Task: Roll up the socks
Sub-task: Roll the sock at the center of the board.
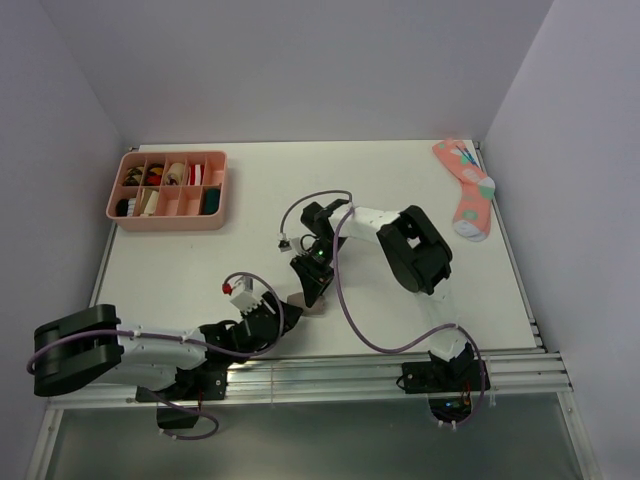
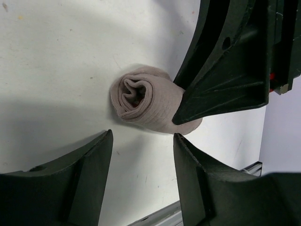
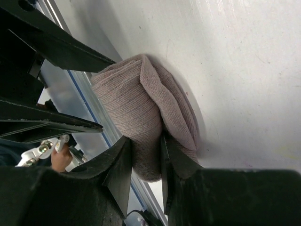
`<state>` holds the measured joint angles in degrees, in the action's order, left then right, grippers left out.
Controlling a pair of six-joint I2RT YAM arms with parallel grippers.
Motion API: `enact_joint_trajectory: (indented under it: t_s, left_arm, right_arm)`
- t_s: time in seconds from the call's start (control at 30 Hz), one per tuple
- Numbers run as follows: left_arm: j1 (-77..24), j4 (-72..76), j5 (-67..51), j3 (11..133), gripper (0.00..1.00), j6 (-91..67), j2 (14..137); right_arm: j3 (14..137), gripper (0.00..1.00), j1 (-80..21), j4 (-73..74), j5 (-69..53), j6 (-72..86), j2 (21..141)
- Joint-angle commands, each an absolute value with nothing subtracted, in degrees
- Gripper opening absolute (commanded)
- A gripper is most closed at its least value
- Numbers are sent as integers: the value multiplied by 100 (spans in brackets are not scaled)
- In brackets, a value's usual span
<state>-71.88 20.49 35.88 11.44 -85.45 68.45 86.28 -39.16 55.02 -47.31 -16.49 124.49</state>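
Socks (image 2: 143, 99) rolled | right gripper (image 3: 146, 153) clamps them | far end hidden

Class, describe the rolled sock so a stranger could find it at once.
On the white table, look midway along, towards the front edge. The taupe sock roll sits there, pinched by the right gripper. Unlike the flat pink spotted sock far right, it is plain and rolled.
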Motion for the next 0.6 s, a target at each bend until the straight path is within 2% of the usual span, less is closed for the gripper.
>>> enact_joint_trajectory:
  t_s: [0.0,0.17,0.57]
  left_arm:
    - [-7233,1873,3876,1257,60,-8780,6672]
    - [-7199,1801,3833,1318,66,-8754,6679]
    - [-6829,2154,3340,1450,64,-8930,7506]
  right_arm:
    - [8306,25,-3867,5142,-3595,-1758,12700]
    - [8350,23,-3867,5247,-3656,-1811,12779]
    - [8270,22,-3815,5352,-3972,-1784,12902]
